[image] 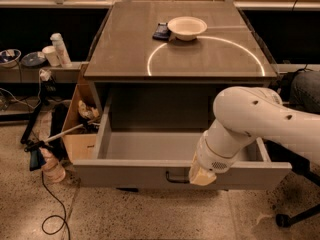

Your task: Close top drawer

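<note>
The top drawer [135, 174] is a large deep grey metal drawer, pulled wide open under the grey cabinet top [200, 59]. Its inside looks empty. A small dark handle [176, 176] sits at the centre of its front panel. My white arm reaches in from the right, and my gripper [201, 175] is at the front panel just right of the handle, against the upper edge. The fingertips show below the arm's wrist.
A white bowl [187, 27] and a small dark packet [161, 31] sit at the back of the cabinet top. A cardboard box [80, 129] with clutter, a long-handled tool [55, 139] and cables lie left of the drawer. A chair base [295, 214] is at right.
</note>
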